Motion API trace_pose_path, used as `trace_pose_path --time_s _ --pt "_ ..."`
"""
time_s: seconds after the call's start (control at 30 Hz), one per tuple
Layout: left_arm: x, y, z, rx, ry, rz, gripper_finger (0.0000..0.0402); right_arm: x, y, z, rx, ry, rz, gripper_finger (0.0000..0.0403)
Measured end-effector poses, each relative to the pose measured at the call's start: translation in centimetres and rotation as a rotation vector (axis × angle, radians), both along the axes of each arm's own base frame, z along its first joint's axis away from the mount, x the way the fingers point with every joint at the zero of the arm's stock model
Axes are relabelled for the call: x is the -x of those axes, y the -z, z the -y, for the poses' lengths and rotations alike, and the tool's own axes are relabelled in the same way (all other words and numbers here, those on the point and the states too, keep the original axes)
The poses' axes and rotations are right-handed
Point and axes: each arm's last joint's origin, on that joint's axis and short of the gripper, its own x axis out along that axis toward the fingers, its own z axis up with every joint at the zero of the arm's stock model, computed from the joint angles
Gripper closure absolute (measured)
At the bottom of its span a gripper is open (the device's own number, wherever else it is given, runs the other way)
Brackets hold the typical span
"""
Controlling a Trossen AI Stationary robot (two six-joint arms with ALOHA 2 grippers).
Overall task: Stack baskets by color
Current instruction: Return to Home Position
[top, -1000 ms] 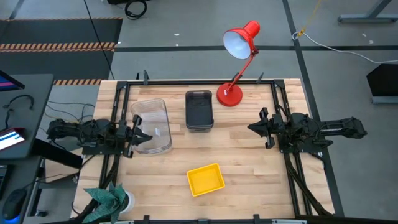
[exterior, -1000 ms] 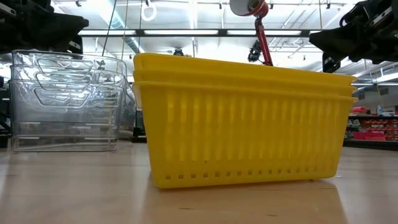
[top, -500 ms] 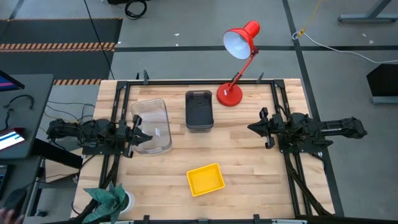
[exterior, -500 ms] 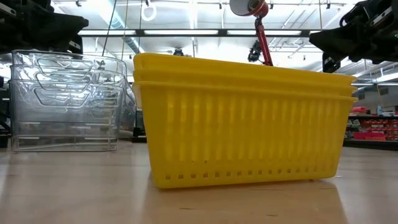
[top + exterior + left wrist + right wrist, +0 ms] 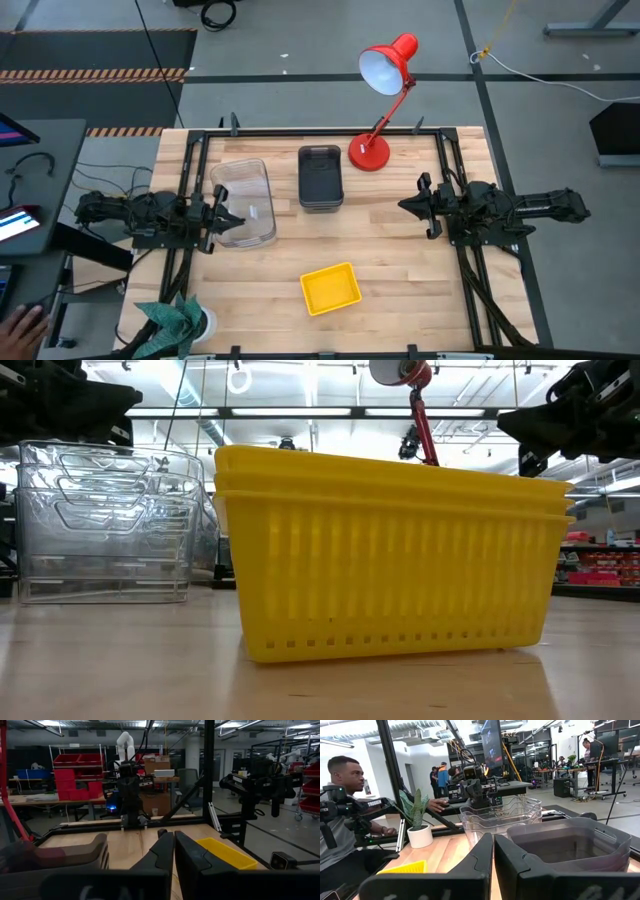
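Three stacks of baskets rest bottom-down on the wooden table. The clear baskets (image 5: pixel 245 203) are at the left, the dark grey baskets (image 5: pixel 320 178) at the far middle and the yellow baskets (image 5: pixel 330 288) near the front. In the low view the yellow stack (image 5: pixel 390 560) fills the foreground, with the clear stack (image 5: pixel 100 525) behind it. My left gripper (image 5: pixel 235 217) is shut, raised, pointing level above the clear stack. My right gripper (image 5: pixel 403 206) is shut and raised at the right, pointing toward the table's middle. Both wrist views show shut fingers, left (image 5: pixel 173 840) and right (image 5: pixel 493 842).
A red desk lamp (image 5: pixel 380 100) stands at the far edge, right of the grey stack. A potted plant (image 5: pixel 180 320) sits at the near left corner. Black frame rails (image 5: pixel 190 180) run along the table's sides. A person's hand (image 5: pixel 20 325) shows beyond the near left corner.
A person's hand has come into view beyond the table's near left corner.
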Motion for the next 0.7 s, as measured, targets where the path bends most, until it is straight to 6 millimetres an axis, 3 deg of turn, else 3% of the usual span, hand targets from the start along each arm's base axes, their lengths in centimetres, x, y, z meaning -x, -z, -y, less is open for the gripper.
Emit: trace_pose_path --time_s 0.7 --pt "0.0 0.0 0.0 0.0 0.0 0.0 0.0379 0.0 0.0 0.0 0.0 0.0 0.0 0.0383"
